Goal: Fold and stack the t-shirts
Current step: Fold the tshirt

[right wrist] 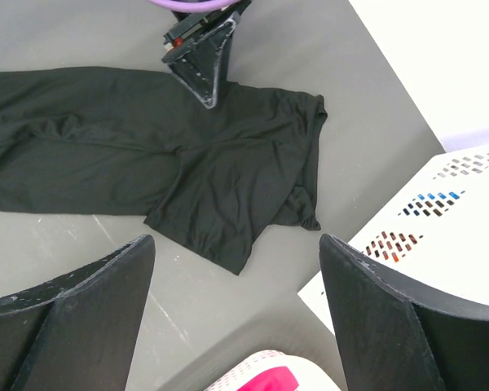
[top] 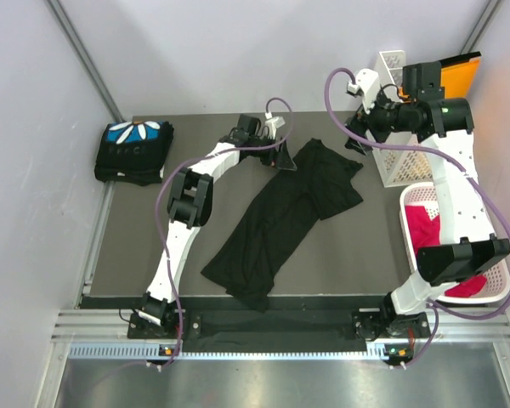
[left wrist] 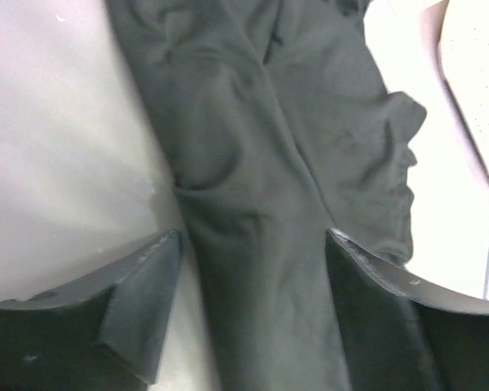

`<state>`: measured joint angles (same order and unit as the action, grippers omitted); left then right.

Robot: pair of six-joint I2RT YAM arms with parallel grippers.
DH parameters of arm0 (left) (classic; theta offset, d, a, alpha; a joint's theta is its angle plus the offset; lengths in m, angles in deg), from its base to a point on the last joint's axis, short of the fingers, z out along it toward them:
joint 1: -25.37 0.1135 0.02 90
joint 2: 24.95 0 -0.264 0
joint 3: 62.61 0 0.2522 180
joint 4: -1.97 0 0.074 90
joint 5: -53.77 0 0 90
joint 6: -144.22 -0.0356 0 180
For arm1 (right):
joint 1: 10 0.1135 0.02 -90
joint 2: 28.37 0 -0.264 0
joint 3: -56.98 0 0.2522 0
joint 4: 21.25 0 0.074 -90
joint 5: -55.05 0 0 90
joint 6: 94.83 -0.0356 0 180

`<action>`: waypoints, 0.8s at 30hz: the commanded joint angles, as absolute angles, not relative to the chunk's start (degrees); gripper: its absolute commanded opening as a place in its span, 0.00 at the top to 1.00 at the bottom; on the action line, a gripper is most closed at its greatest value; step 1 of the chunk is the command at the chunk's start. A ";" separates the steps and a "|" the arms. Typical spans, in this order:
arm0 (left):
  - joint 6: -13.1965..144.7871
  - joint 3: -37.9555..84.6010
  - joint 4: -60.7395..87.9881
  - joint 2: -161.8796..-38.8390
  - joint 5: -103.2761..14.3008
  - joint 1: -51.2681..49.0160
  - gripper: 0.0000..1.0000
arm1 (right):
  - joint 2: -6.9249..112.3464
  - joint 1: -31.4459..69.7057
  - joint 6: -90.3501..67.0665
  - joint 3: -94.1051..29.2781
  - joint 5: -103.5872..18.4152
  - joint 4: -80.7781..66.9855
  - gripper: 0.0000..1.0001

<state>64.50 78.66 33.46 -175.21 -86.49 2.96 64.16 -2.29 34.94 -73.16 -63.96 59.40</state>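
Two gaping tools: left gripper (left wrist: 253, 236) astride the crumpled black t-shirt (top: 280, 212); right gripper (right wrist: 236, 240) aloft; lettering on folded t-shirt (top: 134, 149) illegible.

You had a dark grey table (top: 153, 246) carrying two shirts. Folded t-shirt (top: 134, 151), blue print with white petals up, sat at 10 o'clock. Loose black t-shirt (top: 280, 217) lay rumpled across the centre, running 7 to 1 o'clock. White slotted basket (top: 404, 166) stood at 2 o'clock on the edge. Can't tell if the round hamper (top: 406, 225) at 4 o'clock sat on the table.

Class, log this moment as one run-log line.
left gripper: open over unfolded t-shirt | right gripper: open, raised | folded t-shirt: far-left corner
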 commanded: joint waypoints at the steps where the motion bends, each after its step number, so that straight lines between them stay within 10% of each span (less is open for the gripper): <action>1: 66.34 80.53 32.34 -178.94 -84.21 3.05 0.30 | 64.27 -2.88 33.85 -75.96 -65.53 57.99 0.20; 5: 66.70 80.53 32.16 -179.46 -83.69 3.05 0.59 | 64.09 -2.79 33.58 -75.96 -65.44 57.90 0.21; 10: 66.70 80.53 31.99 -179.64 -82.90 3.05 0.69 | 64.35 -2.88 33.76 -76.31 -65.09 57.81 0.23; 13: 66.61 80.35 32.51 -179.64 -81.50 3.05 0.97 | 64.79 -2.88 33.76 -76.31 -65.09 57.90 0.23; 24: 66.70 81.06 32.69 -179.29 -68.68 4.28 1.00 | 65.58 -2.70 33.58 -76.05 -66.41 58.08 0.24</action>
